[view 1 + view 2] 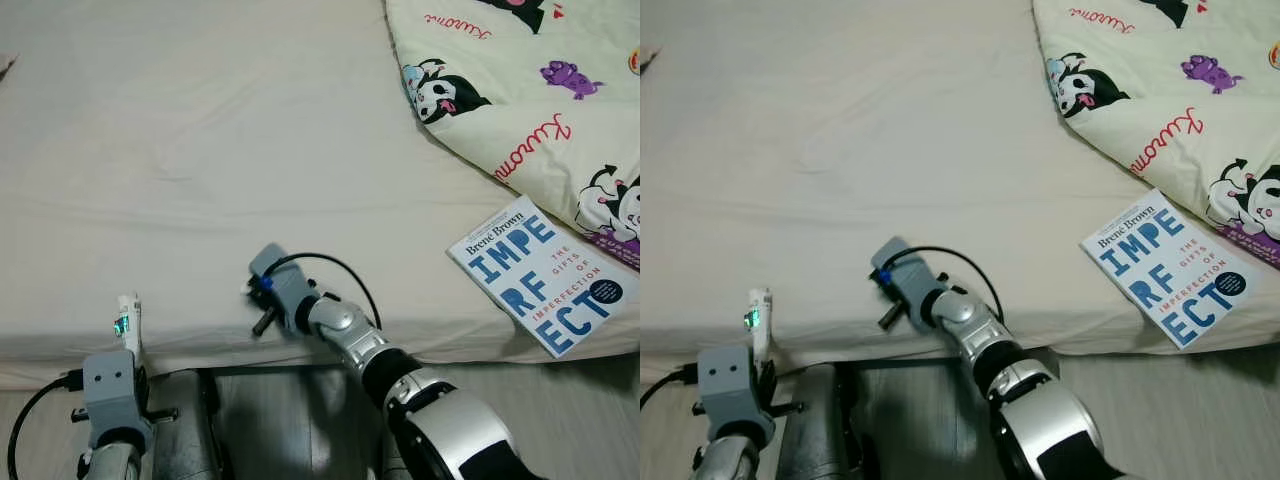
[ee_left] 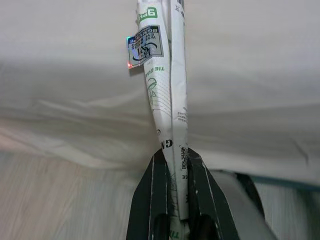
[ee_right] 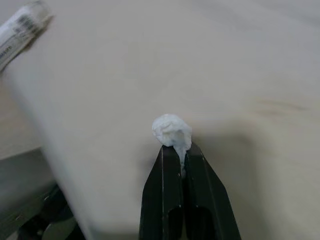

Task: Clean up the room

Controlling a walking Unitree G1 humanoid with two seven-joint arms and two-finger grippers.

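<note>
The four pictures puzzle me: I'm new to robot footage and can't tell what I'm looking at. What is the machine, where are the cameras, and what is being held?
This is a humanoid robot standing at the edge of a bed with a cream sheet. The two wide pictures come from the two eyes of a camera in its head, looking down. The two close pictures come from a camera on each wrist, looking along that hand's black fingers.

The left hand is shut on a flattened white tube with green print, held pointing forward by the bed's edge. The right hand rests over the sheet, shut on a small crumpled white tissue wad.

On the bed also lie a white-and-blue paperback book and a cream cartoon-print quilt.
</note>
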